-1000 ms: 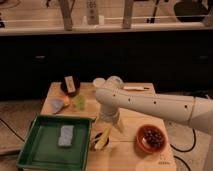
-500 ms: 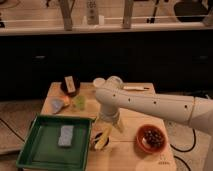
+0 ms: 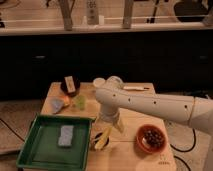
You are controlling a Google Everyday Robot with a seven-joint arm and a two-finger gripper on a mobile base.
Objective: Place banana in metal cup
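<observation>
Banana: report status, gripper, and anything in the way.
Gripper down at upper end of banana. It stands tilted in a dark cup between green tray and orange bowl. No metal cup identified; arm hides mid-table.

A green tray point(image 3: 65, 118) sits at the front left of the wooden surface point(image 3: 127, 152) with a blue-grey sponge point(image 3: 65, 135) lying flat in it, just left of where the pincer point(image 3: 112, 125) hangs. An orange bowl point(image 3: 140, 135) of dark pieces stands at the front right. Behind the tray lie a pale yellow-green lump point(image 3: 80, 102) and a bluish item point(image 3: 57, 104), with a dark round object point(image 3: 70, 85) farther back.
</observation>
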